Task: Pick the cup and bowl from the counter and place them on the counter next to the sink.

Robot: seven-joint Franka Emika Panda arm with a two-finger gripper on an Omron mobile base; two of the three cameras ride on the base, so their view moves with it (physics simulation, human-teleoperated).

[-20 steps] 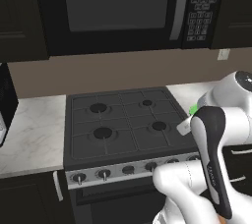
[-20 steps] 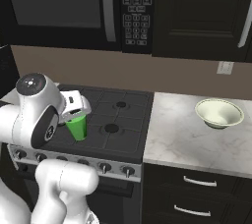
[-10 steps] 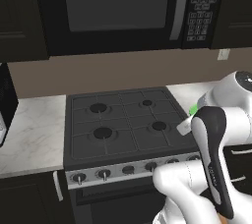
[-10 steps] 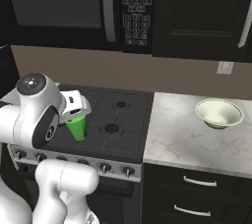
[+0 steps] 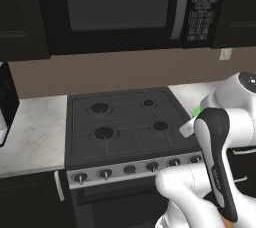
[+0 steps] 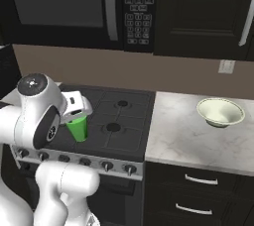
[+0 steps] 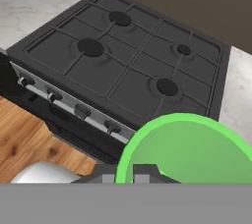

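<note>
My gripper [image 6: 78, 118] is shut on the rim of the small bright green cup [image 6: 78, 129], which hangs upright over the front left part of the stovetop. In the hand view the cup's round rim [image 7: 192, 147] is at the bottom right, just past my fingertips [image 7: 143, 171]. From the left base view a sliver of the cup [image 5: 196, 110] peeks out behind my arm. The pale cream bowl [image 6: 220, 112] rests on the marbled counter [image 6: 178, 138] to the right of the stove, well apart from the gripper. The sink is out of view.
The black gas stovetop [image 5: 125, 122] with several burners and a row of knobs [image 5: 140, 167] lies under the cup. A dark microwave [image 5: 120, 7] hangs above it. Marbled counter [image 5: 30, 132] continues left of the stove, with a dark appliance [image 5: 7, 102] at its end.
</note>
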